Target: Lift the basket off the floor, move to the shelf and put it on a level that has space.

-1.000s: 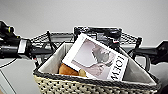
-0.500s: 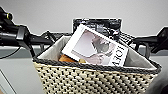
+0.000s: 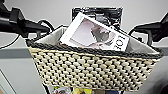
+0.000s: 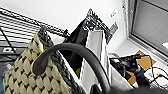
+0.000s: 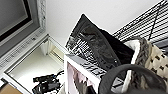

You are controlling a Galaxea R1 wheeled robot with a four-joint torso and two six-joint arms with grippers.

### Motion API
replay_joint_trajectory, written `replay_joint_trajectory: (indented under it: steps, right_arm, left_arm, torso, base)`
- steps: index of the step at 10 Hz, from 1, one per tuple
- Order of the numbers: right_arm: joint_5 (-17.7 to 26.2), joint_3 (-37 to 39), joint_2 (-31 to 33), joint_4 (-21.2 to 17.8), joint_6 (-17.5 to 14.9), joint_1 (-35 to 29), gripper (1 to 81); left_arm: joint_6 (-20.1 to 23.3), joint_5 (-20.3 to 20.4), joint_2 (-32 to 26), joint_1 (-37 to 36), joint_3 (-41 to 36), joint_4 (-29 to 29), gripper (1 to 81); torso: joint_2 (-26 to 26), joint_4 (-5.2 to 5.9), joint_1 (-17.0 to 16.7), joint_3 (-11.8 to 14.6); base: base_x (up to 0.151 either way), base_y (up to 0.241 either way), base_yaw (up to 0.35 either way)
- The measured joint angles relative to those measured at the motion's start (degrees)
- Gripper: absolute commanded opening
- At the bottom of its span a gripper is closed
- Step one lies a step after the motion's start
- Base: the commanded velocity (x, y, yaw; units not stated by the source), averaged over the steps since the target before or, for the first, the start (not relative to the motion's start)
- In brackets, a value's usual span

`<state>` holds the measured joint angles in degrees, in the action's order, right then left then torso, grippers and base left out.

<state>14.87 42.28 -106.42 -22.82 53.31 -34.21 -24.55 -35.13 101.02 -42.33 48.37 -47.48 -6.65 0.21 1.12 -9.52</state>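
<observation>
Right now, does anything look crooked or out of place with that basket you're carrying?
Yes. The basket sits tilted in the head view, its dark rim sloping down toward the right. Inside, a white magazine lies askew and pokes above the rim, with a shiny black packet standing up behind it. Nothing looks spilled.

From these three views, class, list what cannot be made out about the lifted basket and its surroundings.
- Head view: the cream woven basket hides the shelf below it; coloured items at the bottom edge are cut off.
- Head view: the white magazine covers most of the glossy black packet; its print is blurred.
- Wrist views: each dark loop handle hides the end effector fingers.
</observation>
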Motion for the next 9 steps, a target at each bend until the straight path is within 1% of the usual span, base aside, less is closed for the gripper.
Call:
replay_joint_trajectory:
  steps: [4, 8, 9]
  right_arm:
    - [3.32, 5.46, -1.62, -2.93, 0.16, -5.53, 1.0]
    - [4.75, 11.19, -6.34, -3.15, 0.13, -6.0, 1.0]
    - [5.16, 12.87, -7.47, -3.24, 0.1, -6.06, 1.0]
  left_arm:
    - [-0.04, -0.23, 4.55, -1.39, 4.24, -1.96, 1.0]
    - [-0.04, -1.38, 7.39, -2.21, 9.14, -2.05, 1.0]
    - [-0.04, -2.44, 9.28, -3.06, 11.17, -2.05, 1.0]
  torso:
    - [0.0, 0.0, 0.0, 0.0]
    - [0.0, 0.0, 0.0, -0.02]
    - [0.0, 0.0, 0.02, -0.02]
  base:
    - [0.0, 0.0, 0.0]
    - [0.0, 0.0, 0.0]
    - [0.0, 0.0, 0.0]
